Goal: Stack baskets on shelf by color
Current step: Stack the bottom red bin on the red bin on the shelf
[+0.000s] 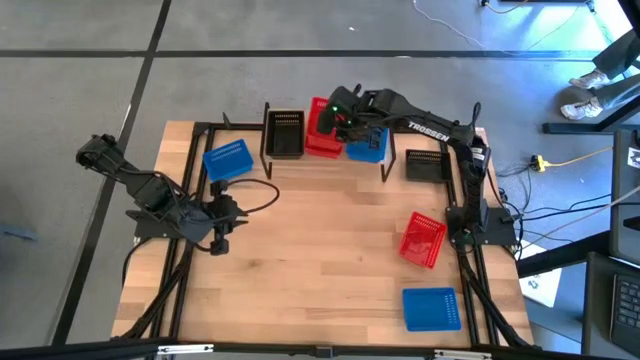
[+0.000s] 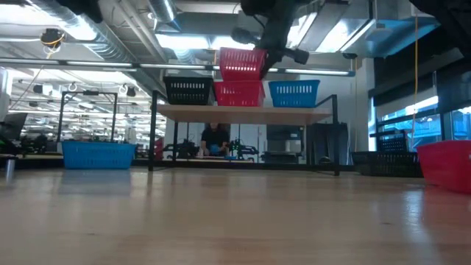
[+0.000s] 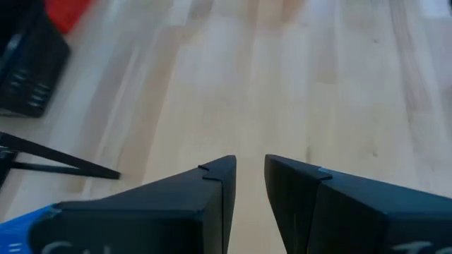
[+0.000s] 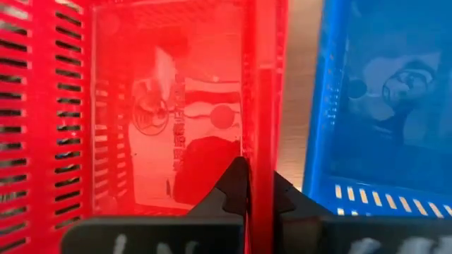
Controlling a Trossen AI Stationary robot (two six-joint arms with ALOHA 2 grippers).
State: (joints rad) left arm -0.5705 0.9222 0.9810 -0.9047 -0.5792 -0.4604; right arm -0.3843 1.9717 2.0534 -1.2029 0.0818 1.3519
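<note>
The shelf [image 2: 246,112] stands at the table's far middle and carries a black basket [image 2: 188,90], a red basket [image 2: 238,94] and a blue basket [image 2: 294,93] side by side. My right gripper [image 1: 345,122] is shut on a second red basket [image 2: 241,63], held just above the red one on the shelf. My left gripper [image 1: 218,238] hangs over the table's left part. Its fingers stand slightly apart [image 3: 251,176] with nothing between them. My right gripper pinches the held red basket's side wall [image 4: 258,152], the one next to the blue basket, with one finger inside and one outside. The fingers come from above, slanting down. The basket hangs clear above the red basket on the shelf, nearly level and open side up.
On the tabletop lie a blue basket [image 1: 227,160] left of the shelf, a black basket [image 1: 427,165] right of it, a red basket [image 1: 422,240] at the right, and a blue basket [image 1: 432,308] near the front right. The middle of the table is bare wood.
</note>
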